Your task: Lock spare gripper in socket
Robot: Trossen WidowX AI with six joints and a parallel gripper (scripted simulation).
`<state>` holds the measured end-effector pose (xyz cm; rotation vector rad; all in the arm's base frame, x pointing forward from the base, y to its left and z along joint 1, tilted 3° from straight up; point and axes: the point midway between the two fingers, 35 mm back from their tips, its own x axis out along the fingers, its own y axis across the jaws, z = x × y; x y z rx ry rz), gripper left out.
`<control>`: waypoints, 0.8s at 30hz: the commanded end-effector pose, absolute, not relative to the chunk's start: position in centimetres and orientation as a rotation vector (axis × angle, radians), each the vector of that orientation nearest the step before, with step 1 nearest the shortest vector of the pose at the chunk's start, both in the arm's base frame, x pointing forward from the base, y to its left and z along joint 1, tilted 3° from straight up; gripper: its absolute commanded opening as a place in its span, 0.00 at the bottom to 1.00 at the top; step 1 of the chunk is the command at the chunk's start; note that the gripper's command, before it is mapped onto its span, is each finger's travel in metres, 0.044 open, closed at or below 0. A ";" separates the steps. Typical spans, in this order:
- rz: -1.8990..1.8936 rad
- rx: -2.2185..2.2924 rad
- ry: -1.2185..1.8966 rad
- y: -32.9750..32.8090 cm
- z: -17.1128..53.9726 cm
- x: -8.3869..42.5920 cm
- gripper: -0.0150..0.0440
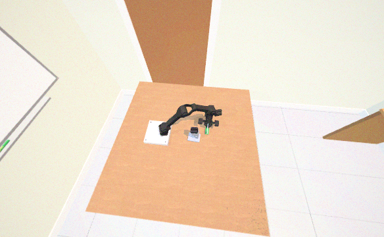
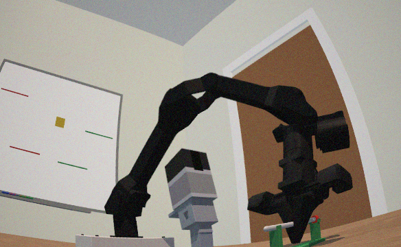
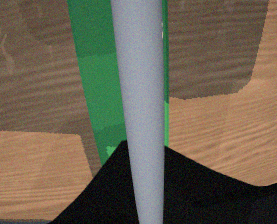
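The lock pin (image 2: pixel 281 224) (image 3: pixel 139 75) is a pale grey-white rod with a red end. It lies along the top of a green cradle (image 1: pixel 206 131) (image 2: pixel 315 231) (image 3: pixel 100 95), across its two uprights. My gripper (image 1: pixel 208 125) (image 2: pixel 295 234) (image 3: pixel 136 148) points down at the cradle, its fingers closed around the pin between the uprights. The mount (image 1: pixel 193 139) (image 2: pixel 202 239) stands to the left on a pale base. On its grey post sits a grey body with a black top (image 1: pixel 194 130) (image 2: pixel 187 162), apparently the spare gripper. A small dark opening shows in the lower grey block. Whether its spigot is fully seated cannot be told.
The arm's white base plate (image 1: pixel 152 139) (image 2: pixel 125 241) is on the wooden table (image 1: pixel 179 184) left of the mount. The mount stands between this base and the cradle. The arm arches behind and above the mount.
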<state>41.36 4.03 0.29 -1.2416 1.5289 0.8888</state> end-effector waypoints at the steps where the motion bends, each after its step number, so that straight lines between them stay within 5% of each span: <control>1: 0.889 -1.246 1.529 4.0 0.4 41.4 0.25; 24: 0.889 -1.246 1.529 4.3 7.1 41.3 0.25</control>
